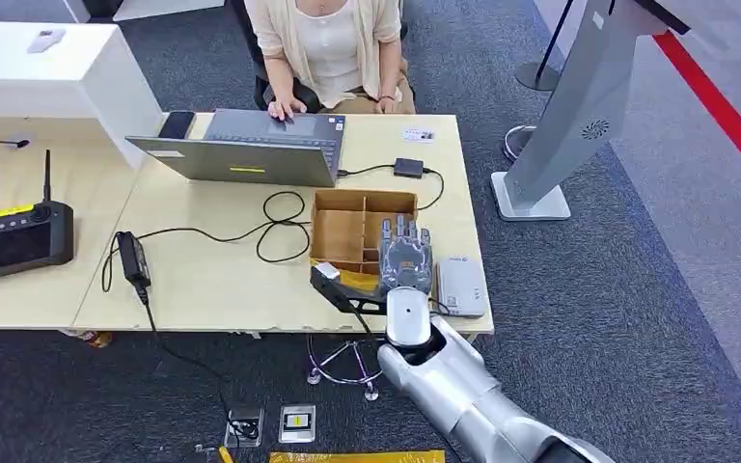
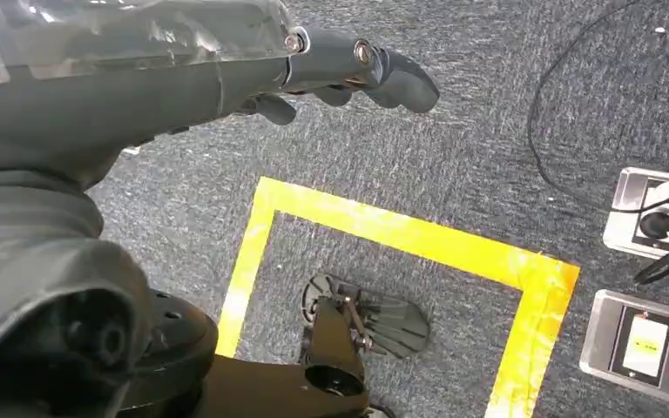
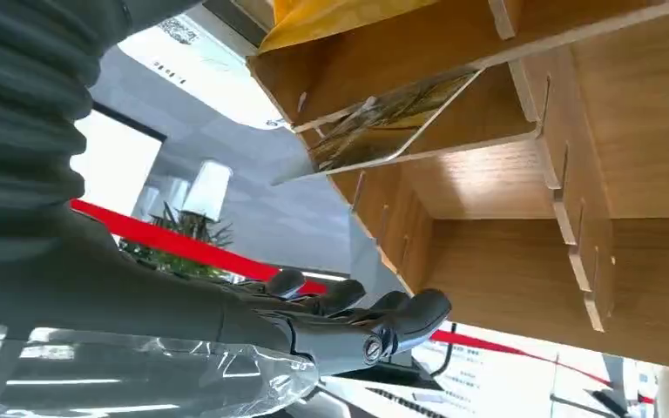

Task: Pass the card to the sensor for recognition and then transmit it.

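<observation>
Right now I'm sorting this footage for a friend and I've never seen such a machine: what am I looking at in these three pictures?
It is a two-legged humanoid robot with silver arms and many-fingered hands. The wide picture is its own head view, looking down at a table. Its right hand reaches over a wooden divided box; nothing shows in its grasp. Also on the table: a laptop that a seated person is using, a black remote controller, a power adapter with cables, and a grey sensor device beside the box.

The other two pictures come from cameras at the wrists, and are turned. The right wrist view shows the box's compartments close up, with a card leaning in one. The left wrist view shows the left hand hanging over carpet with yellow tape, holding nothing.
</observation>
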